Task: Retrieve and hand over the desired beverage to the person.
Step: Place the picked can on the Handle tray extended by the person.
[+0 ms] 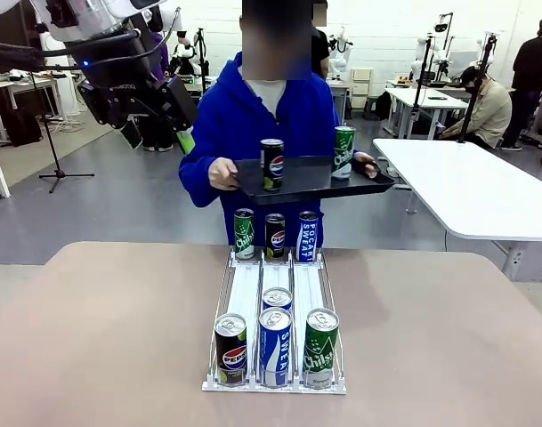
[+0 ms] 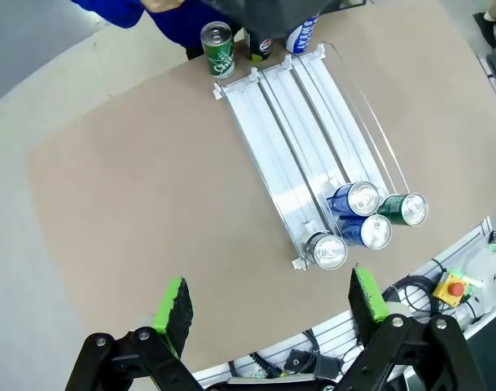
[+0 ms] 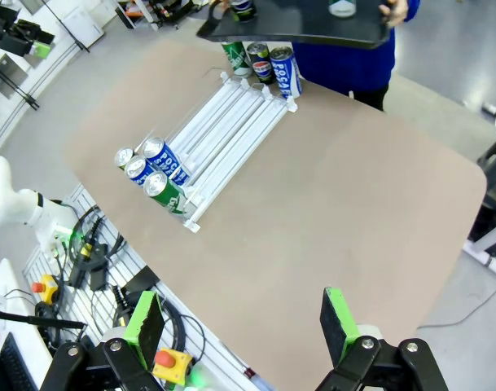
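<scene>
The person (image 1: 253, 116) in a blue hoodie stands at the far side and holds a black tray (image 1: 306, 182). On the tray stand a Pepsi can (image 1: 271, 165) and a green can (image 1: 343, 152). A white three-lane rack (image 1: 248, 294) lies on the table. Pepsi (image 1: 230, 347), Pocari (image 1: 275, 345) and green (image 1: 320, 347) cans sit at its near end. Nothing marks any can as the desired beverage. My left gripper (image 1: 159, 138) hangs open, high at the left, holding nothing. In the wrist views both the left gripper (image 2: 270, 301) and the right gripper (image 3: 242, 324) are open, high above the table.
Three more cans stand at the rack's far end: green (image 1: 244, 234), Pepsi (image 1: 275, 236) and Pocari (image 1: 308, 236). A second Pocari can (image 1: 277, 298) sits behind the front one. A white table (image 1: 466, 187) stands at the back right. Bare tabletop (image 1: 101, 338) flanks the rack.
</scene>
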Available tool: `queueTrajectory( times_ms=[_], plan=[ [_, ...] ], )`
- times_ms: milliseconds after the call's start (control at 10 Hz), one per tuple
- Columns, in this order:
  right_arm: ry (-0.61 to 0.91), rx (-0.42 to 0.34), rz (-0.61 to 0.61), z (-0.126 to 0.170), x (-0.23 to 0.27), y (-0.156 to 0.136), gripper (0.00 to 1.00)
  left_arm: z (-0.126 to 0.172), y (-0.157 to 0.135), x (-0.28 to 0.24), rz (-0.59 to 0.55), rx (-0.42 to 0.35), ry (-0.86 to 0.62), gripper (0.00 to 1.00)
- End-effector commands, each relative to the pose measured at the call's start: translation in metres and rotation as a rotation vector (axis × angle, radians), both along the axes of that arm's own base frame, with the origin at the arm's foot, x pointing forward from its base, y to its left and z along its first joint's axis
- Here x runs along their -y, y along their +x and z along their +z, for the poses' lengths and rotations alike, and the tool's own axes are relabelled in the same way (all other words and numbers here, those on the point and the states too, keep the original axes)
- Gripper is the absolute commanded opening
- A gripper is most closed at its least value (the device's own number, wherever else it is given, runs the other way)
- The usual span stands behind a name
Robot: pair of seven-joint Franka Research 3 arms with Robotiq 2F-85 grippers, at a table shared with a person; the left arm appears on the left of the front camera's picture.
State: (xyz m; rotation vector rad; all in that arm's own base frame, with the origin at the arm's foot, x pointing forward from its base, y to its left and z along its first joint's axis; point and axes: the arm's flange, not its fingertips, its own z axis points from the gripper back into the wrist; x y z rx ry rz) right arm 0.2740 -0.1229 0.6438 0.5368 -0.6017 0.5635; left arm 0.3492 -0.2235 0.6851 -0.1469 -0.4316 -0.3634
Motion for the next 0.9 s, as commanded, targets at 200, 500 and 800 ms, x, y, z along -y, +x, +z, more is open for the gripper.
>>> queueTrajectory(
  times_ms=[200, 500, 800],
  plan=[
    [0.014, 0.009, 0.017, 0.001, 0.000, 0.001, 1.00, 0.005, 0.002, 0.003, 0.003, -0.011, 0.001, 1.00],
    [0.014, 0.009, 0.017, 0.001, 0.000, 0.001, 1.00, 0.005, 0.002, 0.003, 0.003, -0.011, 0.001, 1.00],
    [0.014, 0.009, 0.017, 0.001, 0.000, 0.001, 1.00, 0.004, -0.003, -0.076, -0.137, -0.022, -0.242, 1.00]
  ],
)
